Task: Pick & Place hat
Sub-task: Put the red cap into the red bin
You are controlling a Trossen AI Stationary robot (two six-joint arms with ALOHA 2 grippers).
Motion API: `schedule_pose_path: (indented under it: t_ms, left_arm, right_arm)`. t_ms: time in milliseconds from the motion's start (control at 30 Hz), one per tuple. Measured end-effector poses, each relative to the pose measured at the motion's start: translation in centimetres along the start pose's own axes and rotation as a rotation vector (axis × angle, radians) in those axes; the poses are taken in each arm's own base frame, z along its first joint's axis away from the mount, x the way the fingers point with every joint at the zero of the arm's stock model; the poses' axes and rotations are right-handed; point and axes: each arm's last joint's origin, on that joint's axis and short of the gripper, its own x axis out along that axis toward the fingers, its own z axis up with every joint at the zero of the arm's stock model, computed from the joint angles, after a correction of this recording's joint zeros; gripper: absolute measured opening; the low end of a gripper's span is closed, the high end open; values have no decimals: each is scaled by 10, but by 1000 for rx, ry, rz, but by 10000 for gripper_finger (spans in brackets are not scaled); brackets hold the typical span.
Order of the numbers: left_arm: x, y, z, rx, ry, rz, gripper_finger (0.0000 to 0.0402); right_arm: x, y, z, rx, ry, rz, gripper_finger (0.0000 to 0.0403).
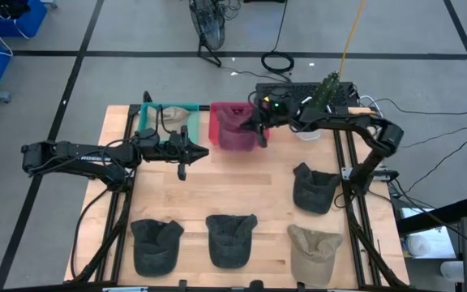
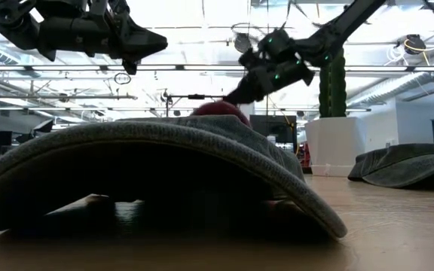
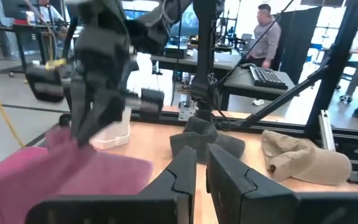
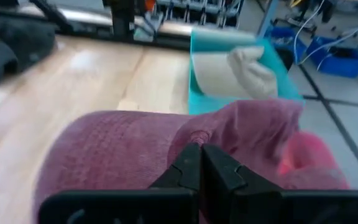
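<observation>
A maroon hat [image 1: 235, 132] is at the table's far edge, over a pink bin [image 1: 220, 113]; my right gripper [image 1: 259, 132] is shut on it. To the bin's left stands a teal bin [image 1: 154, 114] with a beige hat [image 4: 244, 65] inside. My left gripper [image 1: 203, 151] hovers level above the table just left of the maroon hat, pointing toward it. Its fingers [image 3: 185, 171] stand a narrow gap apart with nothing between them. Whether the maroon hat rests in the pink bin cannot be told. My right gripper pinches a raised fold of the maroon hat's crown [image 4: 199, 132] between its two fingers. The fingers come slanting down from the table's right side. The cloth spreads out below and around the fingertips [image 3: 82, 127].
Two dark grey hats [image 1: 154, 243] [image 1: 232, 239] and a tan hat [image 1: 314, 253] lie along the near edge, and another dark hat [image 1: 314, 188] at mid right. One near hat [image 2: 164, 165] fills the low view. A person [image 3: 266, 31] stands beyond the table.
</observation>
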Motion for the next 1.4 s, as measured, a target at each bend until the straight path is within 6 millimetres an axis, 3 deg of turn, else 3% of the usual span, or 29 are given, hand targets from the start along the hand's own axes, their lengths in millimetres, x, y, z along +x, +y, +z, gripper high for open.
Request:
schedule_pose_path:
  t_ms: [233, 367, 567, 867, 1133, 1400]
  left_arm:
    - [0, 2, 3, 53, -27, 32, 42]
    - [-1, 4, 6, 67, -55, 50, 42]
    - [-3, 12, 7, 110, -60, 91, 42]
    - [-5, 20, 4, 95, -26, 130, 42]
    - [-5, 20, 3, 66, -19, 129, 42]
    - [-5, 20, 2, 64, -8, 130, 42]
  right_arm:
    - [15, -27, -23, -25, 54, -27, 0]
    - [13, -45, -32, -4, 56, -43, 0]
    - [9, -57, -43, -13, 86, -88, 2]
    - [3, -54, -24, -95, 45, -133, 26]
    - [-6, -44, 3, -156, -16, -138, 5]
    - [-6, -41, 3, -77, -2, -123, 60]
